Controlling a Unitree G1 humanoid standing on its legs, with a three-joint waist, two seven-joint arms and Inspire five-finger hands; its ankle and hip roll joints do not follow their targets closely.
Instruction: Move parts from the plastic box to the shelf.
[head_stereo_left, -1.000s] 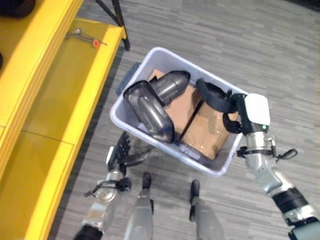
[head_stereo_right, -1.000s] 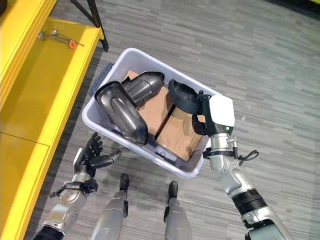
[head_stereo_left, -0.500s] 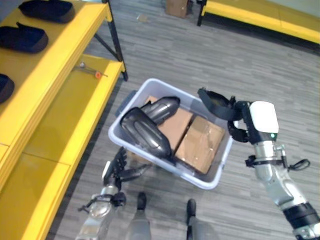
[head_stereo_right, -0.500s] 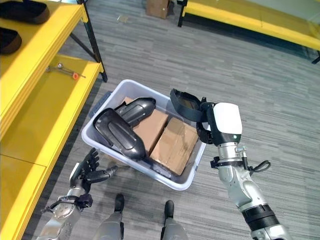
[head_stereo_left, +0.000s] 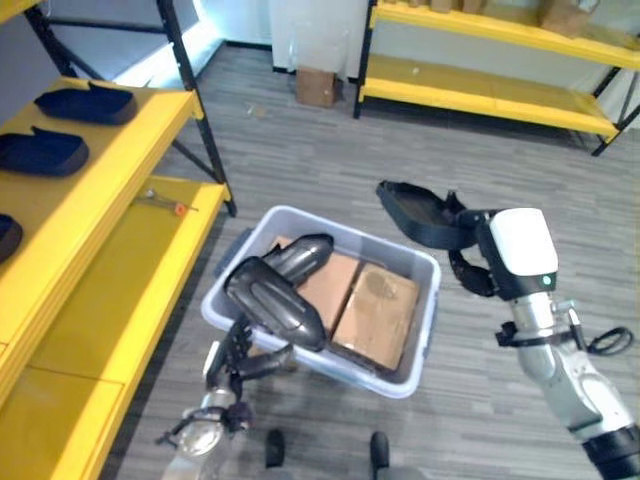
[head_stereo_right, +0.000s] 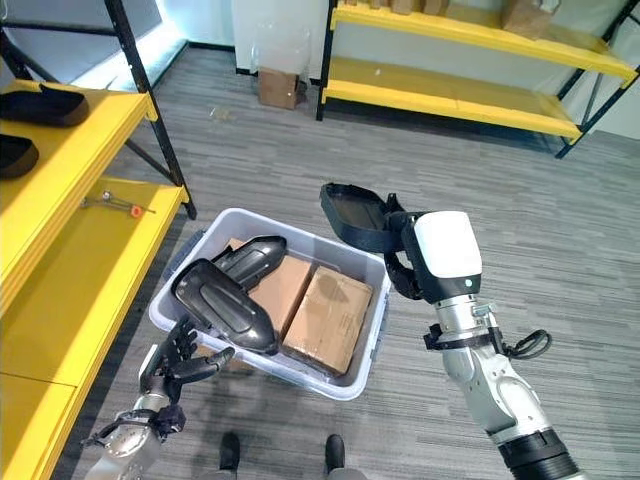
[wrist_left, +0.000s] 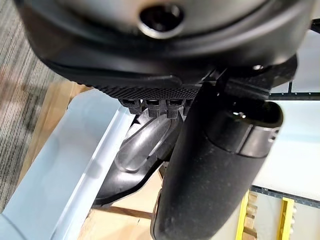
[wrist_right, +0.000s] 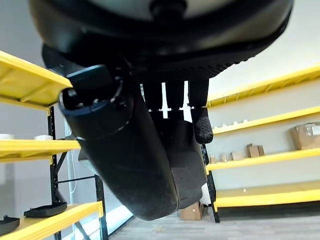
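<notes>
A pale plastic box (head_stereo_left: 425, 312) stands on the floor in front of me. Two black moulded parts (head_stereo_left: 276, 301) (head_stereo_left: 302, 254) lie in its left half on cardboard cartons (head_stereo_left: 376, 312). A third black part (head_stereo_right: 354, 214) hangs in the air above the box's far right corner, with my right hand (head_stereo_right: 407, 262) shut on it; the right wrist view shows the part (wrist_right: 189, 161) pinched between thumb (wrist_right: 120, 150) and fingers. My left hand (head_stereo_left: 236, 350) is open, low by the box's near left wall (wrist_left: 65, 170).
A yellow shelf (head_stereo_left: 100, 250) runs along the left; dark parts (head_stereo_left: 45, 150) lie on its upper level and a small orange-tipped tool (head_stereo_left: 165, 205) on the lower one. Another yellow shelf (head_stereo_left: 480, 80) lines the back wall, with a cardboard box (head_stereo_left: 315, 85) on the floor.
My right hand has lifted the black part up out of the box. The camera has tilted up, bringing the back wall into view. The left hand stays beside the box.
</notes>
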